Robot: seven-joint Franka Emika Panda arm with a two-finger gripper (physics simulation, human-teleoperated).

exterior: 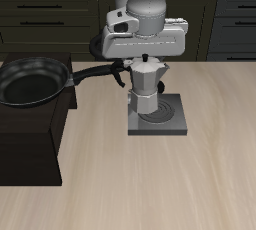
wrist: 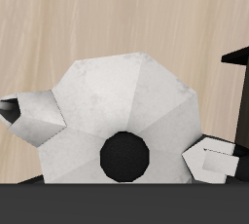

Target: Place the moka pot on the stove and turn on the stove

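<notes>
The moka pot (exterior: 148, 86) was upright at the stove (exterior: 158, 115), whether held or set down unclear; the pincer (exterior: 146, 58) hung just above its lid, jaw state unclear; best to confirm whether it still has hold, make sure the pot is down over the coil and released, then go for the knob.

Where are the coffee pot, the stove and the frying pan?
coffee pot (exterior: 148, 86): exterior view, on its silver lower body.
stove (exterior: 176, 124): exterior view, on the bare grey plate beside the burner.
frying pan (exterior: 30, 82): exterior view, on its black inside.
</notes>
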